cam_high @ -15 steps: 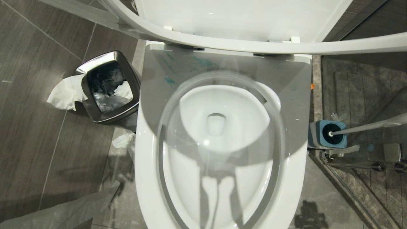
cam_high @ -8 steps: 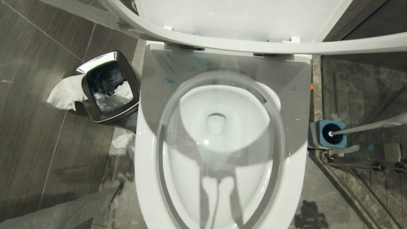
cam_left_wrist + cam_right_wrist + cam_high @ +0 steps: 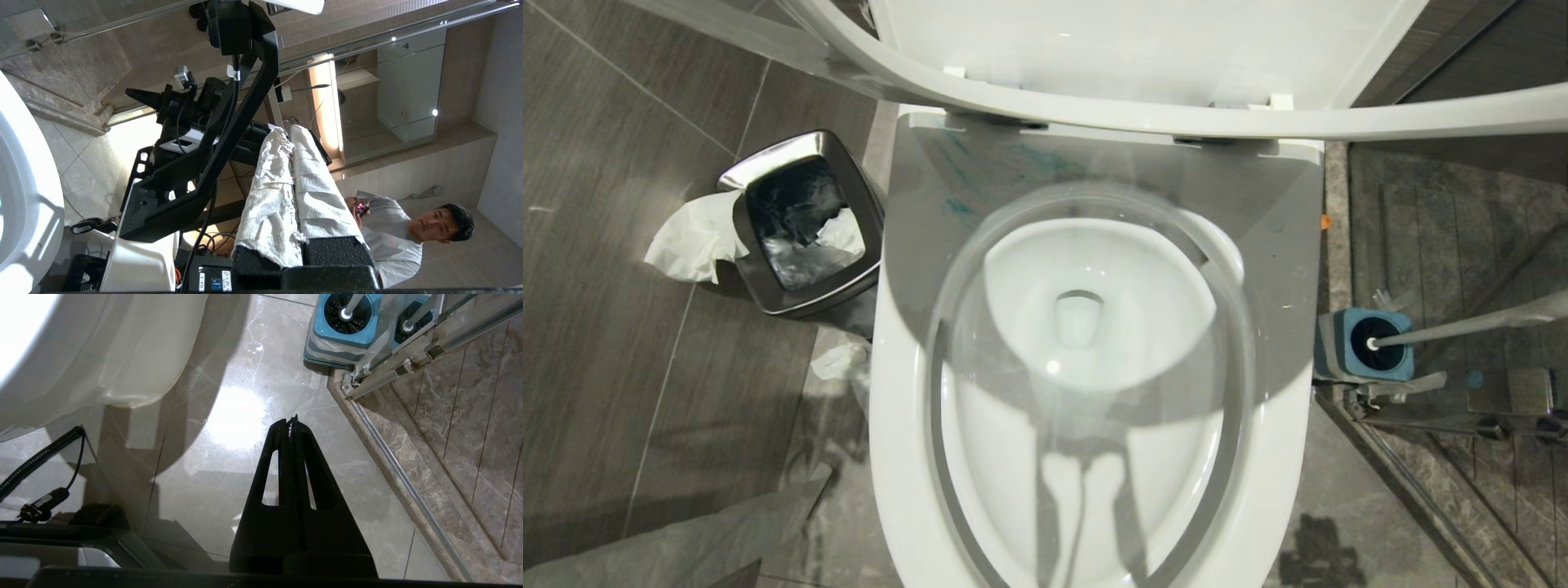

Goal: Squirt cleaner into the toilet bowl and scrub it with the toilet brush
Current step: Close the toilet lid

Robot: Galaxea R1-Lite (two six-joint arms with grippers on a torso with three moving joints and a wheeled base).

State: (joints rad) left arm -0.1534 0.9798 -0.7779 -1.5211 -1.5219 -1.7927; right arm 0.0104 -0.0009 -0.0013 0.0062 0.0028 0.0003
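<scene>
**Both grippers clenched and empty; brush in its holder beside the bowl**

The toilet bowl (image 3: 1086, 327) fills the middle of the head view, its lid (image 3: 1143, 49) raised at the back and the white rim open to the camera. Faint teal streaks (image 3: 1029, 159) mark the flat ceramic deck behind the opening. The water at the bottom looks clear.

The toilet brush (image 3: 1462, 325) stands in its blue-and-grey holder (image 3: 1364, 347) on the floor just to the robot's right of the bowl — its slim handle leans away toward the right edge of the view. The holder sits against the metal track of a glass shower door (image 3: 1445, 408). The right wrist view shows the same holder (image 3: 343, 326) with dark bristles inside.

To the robot's left of the bowl is a small steel bin (image 3: 800, 224) lined with a dark bag, crumpled tissue (image 3: 690, 241) hanging at its outer side and another scrap (image 3: 841, 359) on the floor near the bowl's base.

No arm shows in the head view. The right gripper (image 3: 291, 424) hangs low over the glossy floor tiles, its black fingers pressed together on nothing, well short of the holder. The left gripper (image 3: 288, 132) — fingers wrapped in white paper — is likewise closed and empty; it points back at the robot's own black frame (image 3: 212, 151). A person (image 3: 404, 232) in a light shirt sits behind, holding a small device.

The cleaner bottle appears in no view.
</scene>
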